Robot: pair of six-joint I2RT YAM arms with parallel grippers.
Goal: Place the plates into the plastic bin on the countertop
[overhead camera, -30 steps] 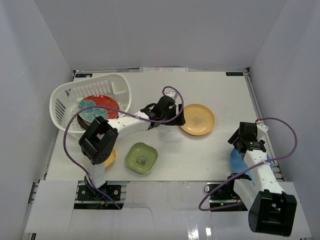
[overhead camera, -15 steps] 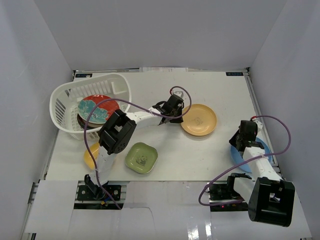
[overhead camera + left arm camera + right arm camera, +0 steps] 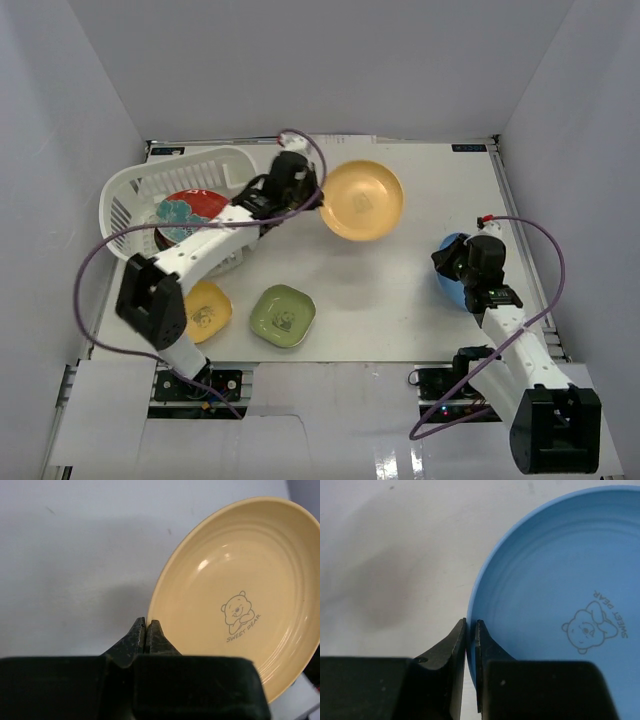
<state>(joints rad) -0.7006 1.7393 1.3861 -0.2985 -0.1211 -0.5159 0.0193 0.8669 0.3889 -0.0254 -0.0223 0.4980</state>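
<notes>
The plastic bin sits at the bench's far-left corner. Just right of it, the left gripper pinches only the rim of the orange-yellow plate, which is tilted in mid-air. That thin grip could let the plate swivel or drop short of the bin. Near the right edge, the right gripper nips the light blue plate by its rim, so same risk there.

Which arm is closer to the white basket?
Left. The left gripper, pinching the orange-yellow plate, is just beside the white basket's right end; the right gripper, holding the light blue plate, is far off to its right.
</notes>
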